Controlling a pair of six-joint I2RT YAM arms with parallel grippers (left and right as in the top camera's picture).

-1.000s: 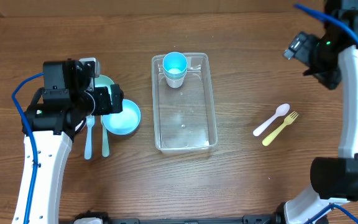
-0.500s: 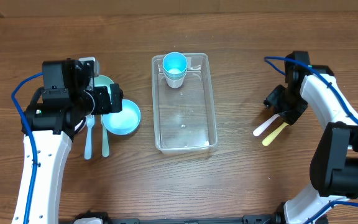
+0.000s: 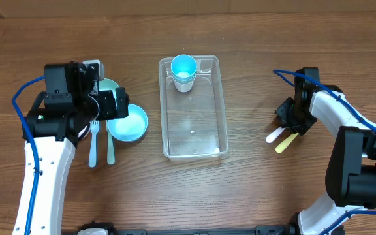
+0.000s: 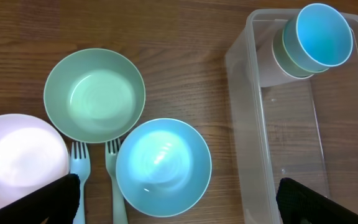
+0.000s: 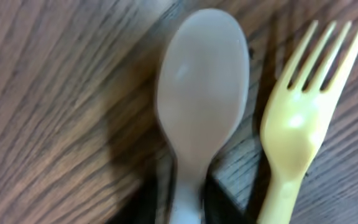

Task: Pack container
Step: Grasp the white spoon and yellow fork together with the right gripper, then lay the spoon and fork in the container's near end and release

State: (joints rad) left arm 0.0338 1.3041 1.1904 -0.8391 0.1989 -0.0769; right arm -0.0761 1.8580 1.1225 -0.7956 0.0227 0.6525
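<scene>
On the wooden table [image 3: 253, 189], left jaws gape empty above the blue bowl [image 4: 163, 165]; right jaws at the spoon [image 5: 201, 106], grip unclear.

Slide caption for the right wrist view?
Close-up: pale spoon beside yellow fork on the wood table.

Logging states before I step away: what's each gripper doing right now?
Left gripper: open, holding nothing.
Right gripper: low over the pink spoon; closing, nearly shut.
</scene>
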